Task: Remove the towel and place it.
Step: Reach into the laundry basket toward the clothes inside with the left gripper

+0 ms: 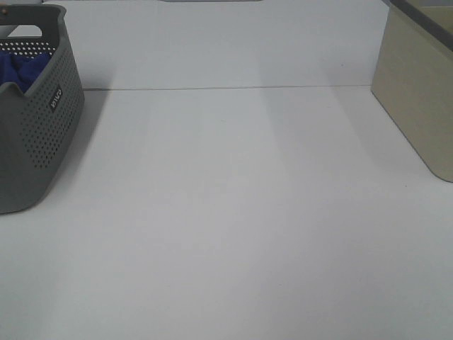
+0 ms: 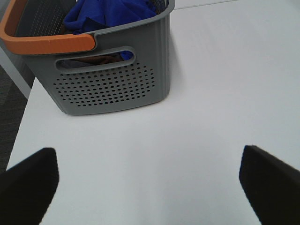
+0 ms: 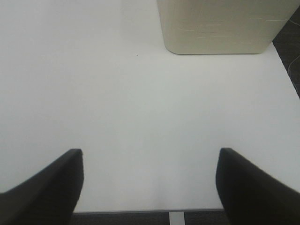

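The royal-blue towel (image 1: 21, 69) lies bunched inside the grey perforated basket (image 1: 42, 134) at the far left of the table. In the left wrist view the towel (image 2: 110, 11) fills the basket (image 2: 112, 84), which has an orange handle (image 2: 44, 43). My left gripper (image 2: 147, 180) is open and empty, over the table short of the basket. My right gripper (image 3: 150, 183) is open and empty, above the table's front edge. Neither gripper shows in the exterior high view.
A beige bin (image 1: 417, 92) stands at the right edge of the white table (image 1: 226, 212); it also shows in the right wrist view (image 3: 218, 26). Dark floor lies past the table's left edge (image 2: 9, 108).
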`<state>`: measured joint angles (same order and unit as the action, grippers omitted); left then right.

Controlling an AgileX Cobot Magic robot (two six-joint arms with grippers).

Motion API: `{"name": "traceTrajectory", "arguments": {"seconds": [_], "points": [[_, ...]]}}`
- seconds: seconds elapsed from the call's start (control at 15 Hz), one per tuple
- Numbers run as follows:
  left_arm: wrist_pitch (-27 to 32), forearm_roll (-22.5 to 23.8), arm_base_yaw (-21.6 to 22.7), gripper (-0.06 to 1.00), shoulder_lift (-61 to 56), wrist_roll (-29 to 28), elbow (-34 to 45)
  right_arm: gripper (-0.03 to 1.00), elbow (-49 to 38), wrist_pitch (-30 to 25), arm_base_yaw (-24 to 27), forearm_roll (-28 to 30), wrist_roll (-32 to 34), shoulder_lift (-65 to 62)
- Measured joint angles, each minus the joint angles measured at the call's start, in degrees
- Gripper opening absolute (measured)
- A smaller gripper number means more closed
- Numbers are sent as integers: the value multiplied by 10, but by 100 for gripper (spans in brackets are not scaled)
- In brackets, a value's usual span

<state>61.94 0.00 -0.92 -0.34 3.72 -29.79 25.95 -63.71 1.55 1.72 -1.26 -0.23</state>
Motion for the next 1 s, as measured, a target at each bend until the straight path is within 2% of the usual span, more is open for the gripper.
{"name": "traceTrajectory", "arguments": {"seconds": [0.13, 0.2, 0.4, 1.0], "points": [[0, 0, 0, 99, 0, 6, 0, 80, 0, 0, 0, -1, 0, 0], [0, 0, 0, 99, 0, 6, 0, 87, 0, 0, 0, -1, 0, 0], [0, 0, 0, 99, 0, 6, 0, 95, 0, 0, 0, -1, 0, 0], [0, 0, 0, 99, 0, 6, 0, 96, 0, 0, 0, -1, 0, 0]]}}
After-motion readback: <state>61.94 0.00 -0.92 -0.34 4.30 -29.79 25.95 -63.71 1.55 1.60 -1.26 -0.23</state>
